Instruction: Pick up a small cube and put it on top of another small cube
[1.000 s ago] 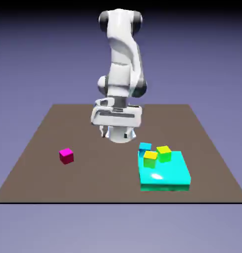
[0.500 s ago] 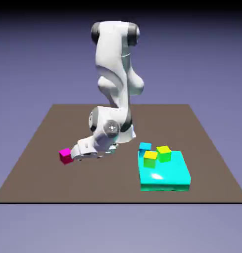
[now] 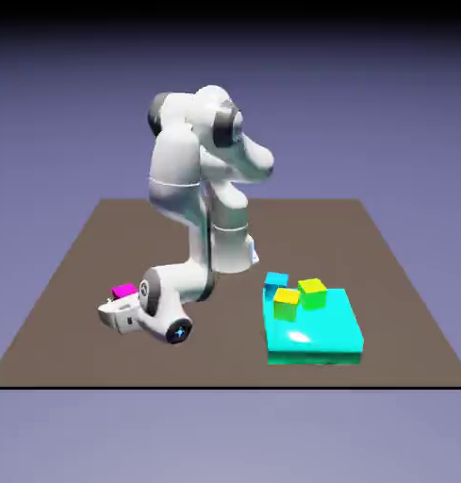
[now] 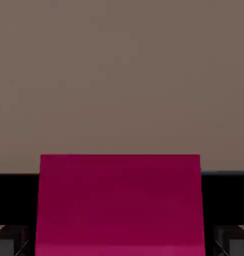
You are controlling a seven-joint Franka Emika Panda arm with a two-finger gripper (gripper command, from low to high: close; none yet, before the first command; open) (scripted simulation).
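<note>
Hand view: the magenta cube occupies the lower middle, nearest the lens, between the jaws. The dark inner sides of the jaws meet both flanks of the cube with no gap visible, so the jaws are clenched on it. Beyond lies the plain brown bench.

Exterior view, near to far: the cyan slab lies nearest, toward the exterior view's right. The white hand is low at the exterior view's left, in front of the magenta cube and covering much of it; the cube's top face shows just behind. No lift is apparent, though the hidden underside prevents a firm reading of its contact with the bench. On the slab are the yellow cube and, just behind and to the exterior view's right, the green cube. Farther back, the blue cube stands at the slab's far left corner; whether it rests on the slab or behind it cannot be told. The arm rises behind the hand.

Step in hand, as judged: the grasp, with stacking not yet begun. The next move calls for a straight lift with the grip kept firm, then a carry toward the slab, high enough to clear the other cubes. A low approach could knock the closely grouped cubes; the magenta cube should be centred and level over its chosen support before release.
</note>
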